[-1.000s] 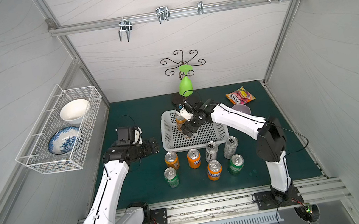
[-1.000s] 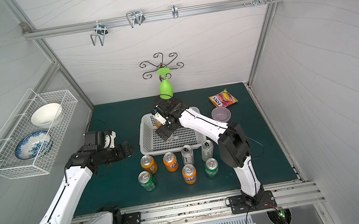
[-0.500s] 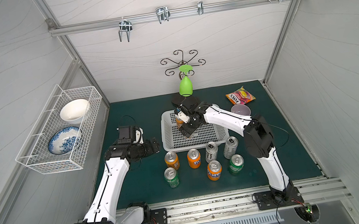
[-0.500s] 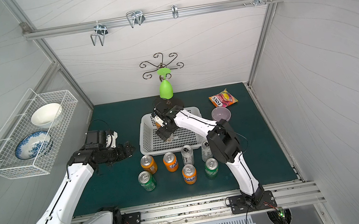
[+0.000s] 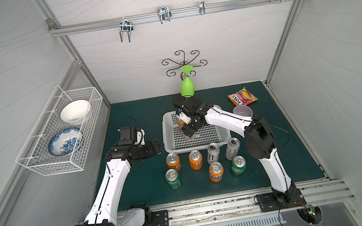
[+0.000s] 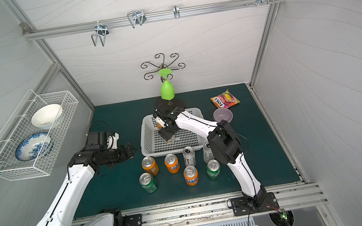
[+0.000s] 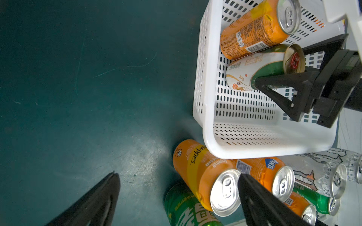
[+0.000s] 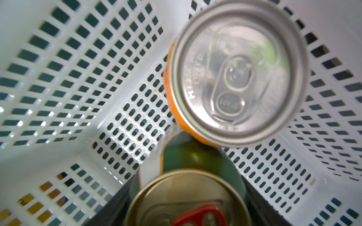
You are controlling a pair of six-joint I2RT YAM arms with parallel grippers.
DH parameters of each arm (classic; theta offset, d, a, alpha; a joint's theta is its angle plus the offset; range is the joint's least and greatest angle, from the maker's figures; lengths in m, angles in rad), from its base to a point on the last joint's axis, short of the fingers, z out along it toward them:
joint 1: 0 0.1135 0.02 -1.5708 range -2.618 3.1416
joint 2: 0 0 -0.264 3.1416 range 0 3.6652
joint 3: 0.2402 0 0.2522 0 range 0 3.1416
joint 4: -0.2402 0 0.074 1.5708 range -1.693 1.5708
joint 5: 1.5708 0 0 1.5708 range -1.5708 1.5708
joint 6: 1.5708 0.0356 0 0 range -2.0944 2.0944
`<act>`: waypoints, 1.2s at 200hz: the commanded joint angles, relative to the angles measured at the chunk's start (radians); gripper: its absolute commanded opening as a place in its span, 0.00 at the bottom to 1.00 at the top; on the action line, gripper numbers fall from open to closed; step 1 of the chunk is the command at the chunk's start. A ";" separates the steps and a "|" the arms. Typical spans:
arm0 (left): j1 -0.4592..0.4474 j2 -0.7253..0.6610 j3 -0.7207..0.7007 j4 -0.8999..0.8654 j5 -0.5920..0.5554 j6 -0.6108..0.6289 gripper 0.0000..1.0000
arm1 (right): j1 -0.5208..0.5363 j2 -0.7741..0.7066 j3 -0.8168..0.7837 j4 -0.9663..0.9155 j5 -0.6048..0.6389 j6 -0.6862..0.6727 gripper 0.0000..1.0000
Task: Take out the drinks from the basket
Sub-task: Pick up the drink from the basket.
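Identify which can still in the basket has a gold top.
The dark green and white can between the right gripper's fingers; its top is gold with a red tab, whereas the orange can beside it has a silver top.

Inside the basket (image 5: 170, 144), my right gripper (image 7: 278, 78) stands with a finger on either side of the gold-topped can (image 7: 264, 70); whether the fingers touch it I cannot tell. An orange can (image 7: 254, 33) stands touching that can on its far side, close to the far-left corner. The right and near parts of the basket floor are bare. My left gripper (image 5: 154, 146), fingers spread wide, hangs over bare green surface (image 5: 137, 185) left of the basket. Seven upright cans stand in two rows at the basket's near wall; the nearest, an orange can (image 5: 173, 161), stands right of that gripper.
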 commanded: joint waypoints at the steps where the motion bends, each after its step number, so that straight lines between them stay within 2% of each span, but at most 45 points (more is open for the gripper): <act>1: 0.006 0.006 0.013 0.014 0.016 0.013 0.98 | -0.005 0.005 0.005 -0.007 0.007 0.003 0.70; 40: 0.006 0.008 0.015 0.015 0.022 0.015 0.98 | 0.006 -0.078 -0.027 -0.012 0.014 -0.005 0.66; 149: 0.021 0.004 0.021 0.019 0.049 0.022 0.98 | 0.086 -0.413 -0.123 -0.088 0.051 0.012 0.65; 240: 0.025 0.009 0.024 0.019 0.052 0.023 0.98 | 0.248 -0.616 -0.110 -0.217 0.094 0.016 0.65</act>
